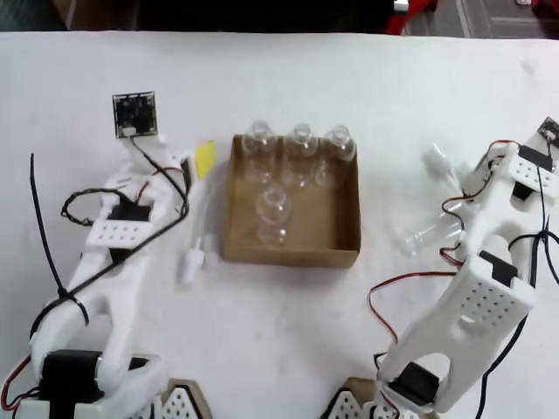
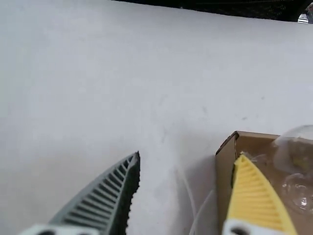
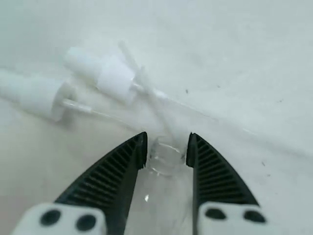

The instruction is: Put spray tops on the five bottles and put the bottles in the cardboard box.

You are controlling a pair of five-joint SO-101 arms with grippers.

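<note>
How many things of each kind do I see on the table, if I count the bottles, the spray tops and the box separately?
Cardboard box: 1
Bottles: 5, with 4 in the box and 1 bottle in the right hand
Spray tops: 4, all loose on the table
Total: 10

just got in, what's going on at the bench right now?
The right gripper is closed around the neck of a clear bottle lying on the table, with two loose spray tops just beyond it. Four bottles stand in the cardboard box, none visibly capped. The left gripper sits open by the box's corner, holding nothing. Two more spray tops lie on the table near that arm.
</note>
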